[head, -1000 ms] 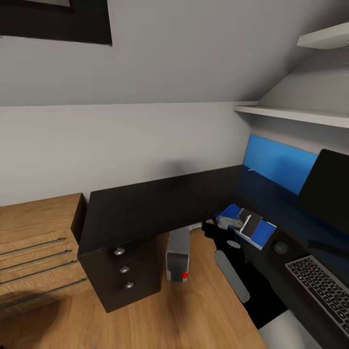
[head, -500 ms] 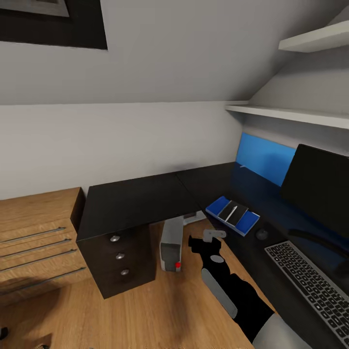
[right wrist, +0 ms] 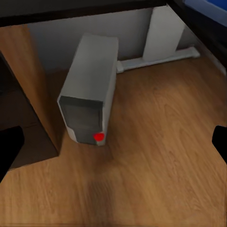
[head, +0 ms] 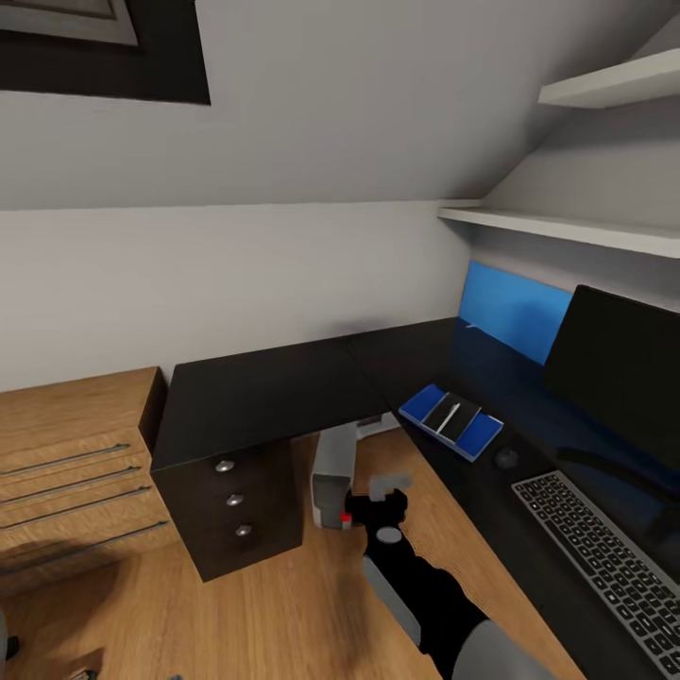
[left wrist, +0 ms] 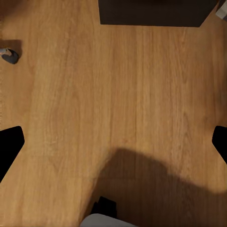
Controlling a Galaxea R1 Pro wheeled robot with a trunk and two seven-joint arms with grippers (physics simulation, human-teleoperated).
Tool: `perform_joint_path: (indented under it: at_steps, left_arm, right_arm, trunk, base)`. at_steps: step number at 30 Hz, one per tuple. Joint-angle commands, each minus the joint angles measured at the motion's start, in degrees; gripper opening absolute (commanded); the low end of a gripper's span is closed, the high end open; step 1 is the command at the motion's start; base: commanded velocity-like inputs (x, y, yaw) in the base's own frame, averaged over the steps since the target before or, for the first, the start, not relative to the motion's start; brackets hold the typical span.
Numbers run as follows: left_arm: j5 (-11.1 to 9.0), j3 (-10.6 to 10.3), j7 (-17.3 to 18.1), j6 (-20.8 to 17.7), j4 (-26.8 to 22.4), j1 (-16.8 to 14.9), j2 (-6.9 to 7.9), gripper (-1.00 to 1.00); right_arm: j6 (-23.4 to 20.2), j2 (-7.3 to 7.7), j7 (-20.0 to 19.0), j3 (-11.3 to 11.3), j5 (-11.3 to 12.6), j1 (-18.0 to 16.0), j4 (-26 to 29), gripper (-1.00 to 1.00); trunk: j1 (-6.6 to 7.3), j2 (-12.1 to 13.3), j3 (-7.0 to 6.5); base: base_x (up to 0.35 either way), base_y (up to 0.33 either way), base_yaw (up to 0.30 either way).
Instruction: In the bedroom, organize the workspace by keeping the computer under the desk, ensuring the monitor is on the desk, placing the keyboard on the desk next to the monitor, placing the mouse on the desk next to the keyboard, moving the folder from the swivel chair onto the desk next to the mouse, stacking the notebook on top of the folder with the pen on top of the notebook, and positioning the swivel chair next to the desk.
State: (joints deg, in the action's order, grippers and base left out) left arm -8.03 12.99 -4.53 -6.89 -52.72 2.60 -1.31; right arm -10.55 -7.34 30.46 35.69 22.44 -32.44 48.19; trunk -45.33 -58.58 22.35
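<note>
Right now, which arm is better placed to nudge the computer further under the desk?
Probably the right: its gripper hangs open beside the computer, facing it. The left wrist faces bare floor.

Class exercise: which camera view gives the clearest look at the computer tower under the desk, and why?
The right wrist view: the computer sits close and whole, black front panel and red light plain, under the desk edge. The head view shows it smaller, partly behind the right end effector. The left wrist view looks at wooden floor.

Matt black desk (head: 255, 397) (wood-grain floor (left wrist: 113, 94))
</note>
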Motion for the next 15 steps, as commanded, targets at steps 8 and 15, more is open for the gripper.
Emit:
perform_joint_path:
  at_steps: [8,15]
  left_arm:
    - [-0.66,0.23,-0.23,-0.46,1.62,0.03,-0.01,1.0]
    - [-0.57,-0.02,0.02,3.1,5.8,0.03,-0.22,1.0]
  right_arm:
    - [20.95,-2.66,-5.67,0.45,-2.94,-0.05,-25.9,1.0]
    - [29.05,-2.66,-10.84,0.28,-2.9,1.55,-41.44,1.0]
  trunk:
    - [1.75,3.18,-1.39]
    - [3.29,5.98,-2.64]
  base:
    - [-0.001,0.0,0.0]
    - [0.0,0.0,0.0]
